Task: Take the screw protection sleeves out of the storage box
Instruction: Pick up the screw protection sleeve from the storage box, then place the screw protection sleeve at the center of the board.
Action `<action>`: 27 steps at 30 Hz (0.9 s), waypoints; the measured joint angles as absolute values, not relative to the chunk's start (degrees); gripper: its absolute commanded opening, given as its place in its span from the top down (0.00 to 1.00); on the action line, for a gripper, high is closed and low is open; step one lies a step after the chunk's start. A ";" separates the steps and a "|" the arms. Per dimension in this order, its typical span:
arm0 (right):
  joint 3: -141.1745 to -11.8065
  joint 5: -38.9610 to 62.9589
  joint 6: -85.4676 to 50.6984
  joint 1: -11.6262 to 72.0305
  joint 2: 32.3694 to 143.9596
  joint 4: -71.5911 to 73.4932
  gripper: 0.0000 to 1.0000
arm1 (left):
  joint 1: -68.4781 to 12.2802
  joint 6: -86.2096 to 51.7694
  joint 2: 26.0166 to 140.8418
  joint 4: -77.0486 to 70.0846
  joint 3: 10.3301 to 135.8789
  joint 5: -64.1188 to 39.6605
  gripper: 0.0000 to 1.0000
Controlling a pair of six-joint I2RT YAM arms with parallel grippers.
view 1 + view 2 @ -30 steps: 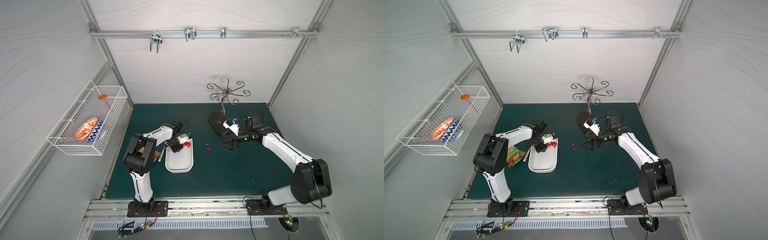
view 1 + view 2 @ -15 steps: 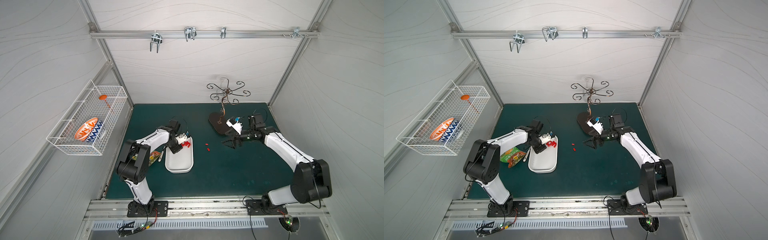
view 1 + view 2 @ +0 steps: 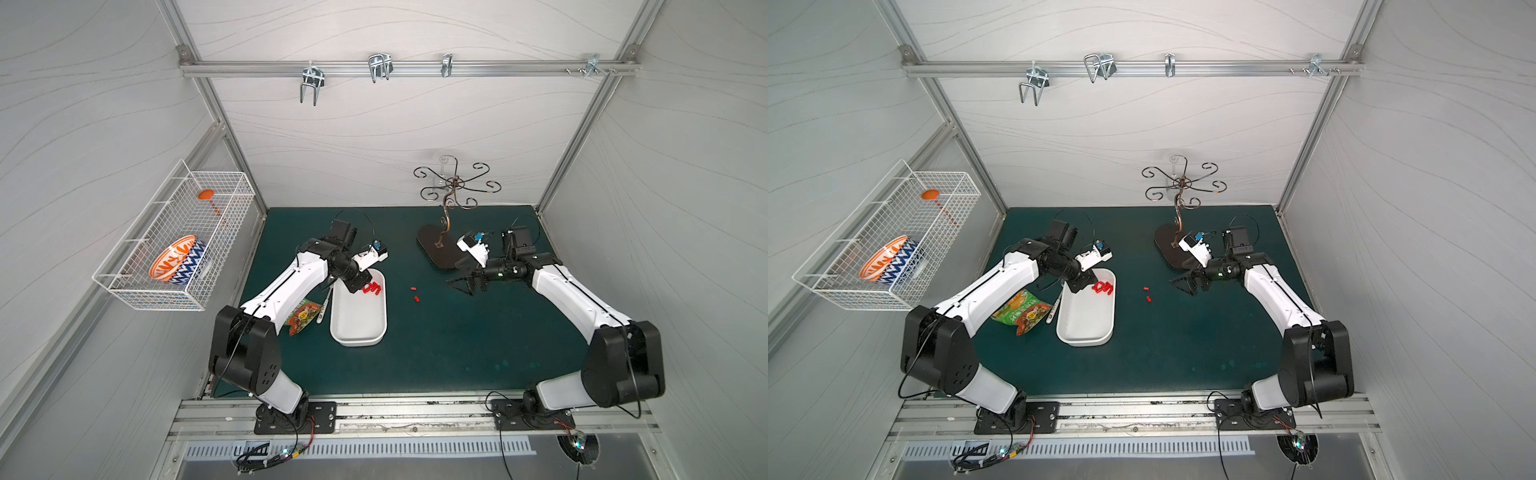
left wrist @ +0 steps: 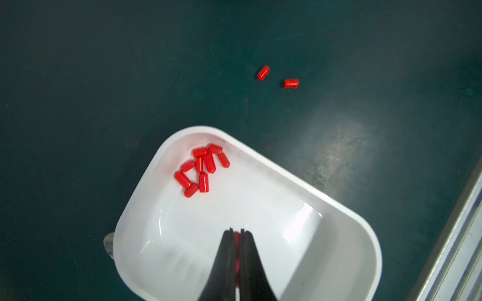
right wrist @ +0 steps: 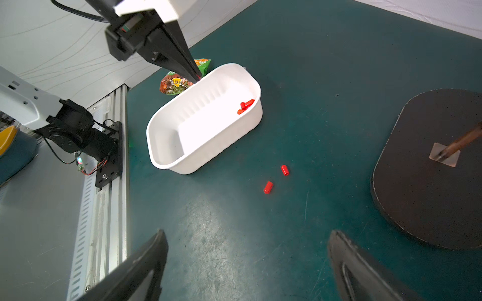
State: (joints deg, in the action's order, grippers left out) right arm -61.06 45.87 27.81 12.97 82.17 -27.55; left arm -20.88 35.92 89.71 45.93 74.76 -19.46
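The white storage box (image 3: pixel 358 341) (image 3: pixel 1086 341) (image 4: pixel 260 208) (image 5: pixel 216 151) lies on the green mat. Several red screw protection sleeves (image 3: pixel 371 289) (image 3: pixel 1102 287) (image 4: pixel 202 166) (image 5: pixel 245 105) are bunched at its far end. Two more sleeves (image 3: pixel 412 288) (image 4: pixel 263 72) (image 5: pixel 284 170) lie on the mat to its right. My left gripper (image 3: pixel 356 287) (image 4: pixel 236 230) (image 5: pixel 197 78) hangs over the box's far part, shut on one red sleeve (image 4: pixel 236 237) that shows as a sliver between the jaws. My right gripper (image 3: pixel 463 286) (image 3: pixel 1185 286) (image 5: pixel 247 233) stands open above bare mat, right of the loose sleeves.
A snack packet (image 3: pixel 302 318) (image 3: pixel 1021 309) and a white pen (image 3: pixel 324 307) lie left of the box. The hook stand's dark base (image 3: pixel 438 249) (image 5: pixel 427 169) sits behind the right gripper. A wire basket (image 3: pixel 174 199) with a patterned bowl (image 3: pixel 178 264) hangs on the left wall.
My left gripper has closed on a sleeve inside the box, and the left arm's elbow has swung outward. The right arm has shifted only slightly and stays open.
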 measured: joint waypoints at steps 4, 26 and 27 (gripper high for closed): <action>-64.75 41.65 28.25 12.97 82.43 -31.59 0.01 | -25.23 35.70 91.15 46.96 79.09 -21.21 1.00; -59.13 42.50 27.86 7.53 74.41 -38.39 0.01 | -34.02 33.78 109.75 43.79 88.66 -23.24 1.00; -58.57 42.68 26.76 6.28 74.54 -38.33 0.01 | -34.26 33.67 110.63 43.40 89.27 -23.09 1.00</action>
